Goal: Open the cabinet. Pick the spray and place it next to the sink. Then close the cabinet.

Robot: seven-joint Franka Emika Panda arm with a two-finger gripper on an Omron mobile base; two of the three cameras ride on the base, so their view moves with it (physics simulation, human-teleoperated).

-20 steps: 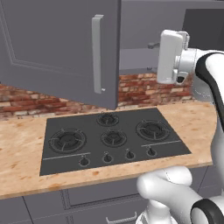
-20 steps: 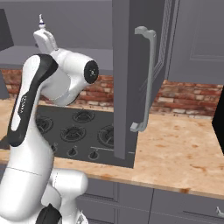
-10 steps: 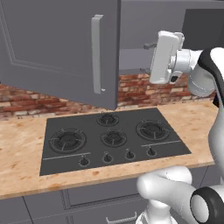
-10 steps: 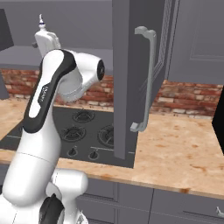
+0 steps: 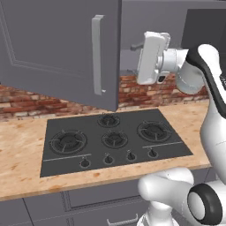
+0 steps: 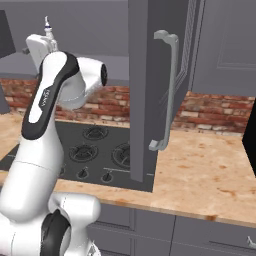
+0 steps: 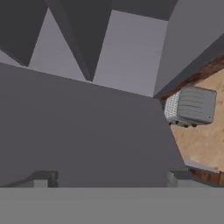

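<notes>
Pincer (image 7: 109, 180) tips stand wide apart at the bottom of the hand view, with nothing between them — it holds nothing. In the left base view the white hand sits in the upper middle of the frame, raised beside the open cabinet.

One door (image 5: 62, 46) of the cabinet (image 6: 225, 45) is swung well out toward the camera, filling the upper left of the left base view, its silver bar handle (image 5: 97, 55) upright near the free edge. In the right base view the same door is seen edge-on at centre. But the opening step does not look done yet, and the hand appears to be moving to the door's inner side to push it wider.

The spray's white top shows above the hand in the right base view; the hand view looks into plain grey panels, with a toaster (image 7: 191, 106) on the counter (image 7: 205, 131) at the right. Below the door lies a black hob (image 5: 112, 140).

Next the hand likely needs to go behind the door and push it further open.
</notes>
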